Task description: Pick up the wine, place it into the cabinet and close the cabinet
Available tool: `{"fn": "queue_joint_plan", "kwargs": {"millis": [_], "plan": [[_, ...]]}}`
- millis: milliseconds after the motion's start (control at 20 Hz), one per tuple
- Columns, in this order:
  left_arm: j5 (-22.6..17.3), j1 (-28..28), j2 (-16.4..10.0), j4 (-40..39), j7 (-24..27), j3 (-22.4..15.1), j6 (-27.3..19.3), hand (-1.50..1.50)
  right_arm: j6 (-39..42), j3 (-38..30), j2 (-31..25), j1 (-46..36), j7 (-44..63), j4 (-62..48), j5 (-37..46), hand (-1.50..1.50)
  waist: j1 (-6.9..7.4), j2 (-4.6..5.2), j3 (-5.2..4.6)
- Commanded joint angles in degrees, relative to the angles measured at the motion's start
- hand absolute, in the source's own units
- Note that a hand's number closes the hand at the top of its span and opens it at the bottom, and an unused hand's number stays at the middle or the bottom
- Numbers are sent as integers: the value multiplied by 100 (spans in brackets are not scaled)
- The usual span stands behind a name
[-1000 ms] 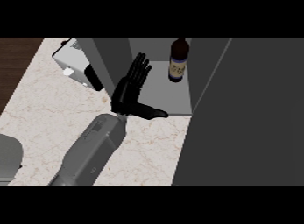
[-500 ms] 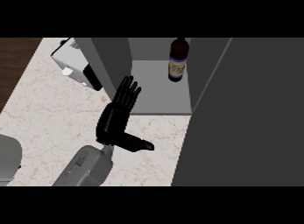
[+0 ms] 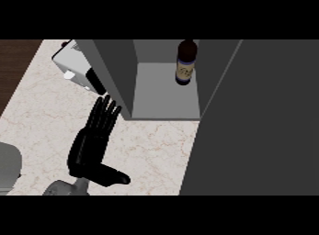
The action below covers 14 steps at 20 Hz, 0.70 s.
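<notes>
The dark wine bottle [image 3: 184, 64] with a pale label stands upright on the floor of the open grey cabinet [image 3: 163, 98], towards its back right. The cabinet's door [image 3: 111, 75] stands open, on the right. My left hand [image 3: 88, 146] lies over the marble counter in front of and just left of the cabinet's left wall. It is open, fingers straight and pointing at that wall's lower edge, thumb out to the right. It holds nothing. My right hand does not show.
A white appliance [image 3: 76, 71] sits at the back left, partly behind the cabinet's left wall. The door's broad dark grey panel [image 3: 270, 119] fills the right side. A grey rounded object [image 3: 0, 166] sits at the lower left. Dark wood [image 3: 6, 78] borders the counter's left edge.
My left hand has drawn back from the cabinet towards the lower left, and most of its forearm has left the view. The bottle and door stay put.
</notes>
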<state>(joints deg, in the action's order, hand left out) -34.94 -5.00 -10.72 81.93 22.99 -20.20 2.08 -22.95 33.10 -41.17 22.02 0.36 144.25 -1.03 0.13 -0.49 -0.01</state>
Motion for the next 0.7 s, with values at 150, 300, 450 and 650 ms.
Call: {"fn": "queue_joint_plan", "kwargs": {"millis": [150, 300, 450, 650], "plan": [[-143, 387, -561, 376, 166, 499, 274, -150, 976, 739, -611, 237, 297, 1056, -466, 150, 13, 9, -3], [-249, 490, -805, 440, 194, 678, 580, -150, 1316, 720, -731, 7, 205, 1098, -561, 150, 17, 26, -1], [-320, 329, -930, 296, 117, 1039, 446, -150, 1207, 1291, -548, 5, 465, 1316, -152, 150, -56, 21, -13], [-745, 838, -1404, 933, -224, 1312, 788, -150, 1144, 1352, -403, -68, 400, 1199, -12, 150, 8, 5, -7]]}}
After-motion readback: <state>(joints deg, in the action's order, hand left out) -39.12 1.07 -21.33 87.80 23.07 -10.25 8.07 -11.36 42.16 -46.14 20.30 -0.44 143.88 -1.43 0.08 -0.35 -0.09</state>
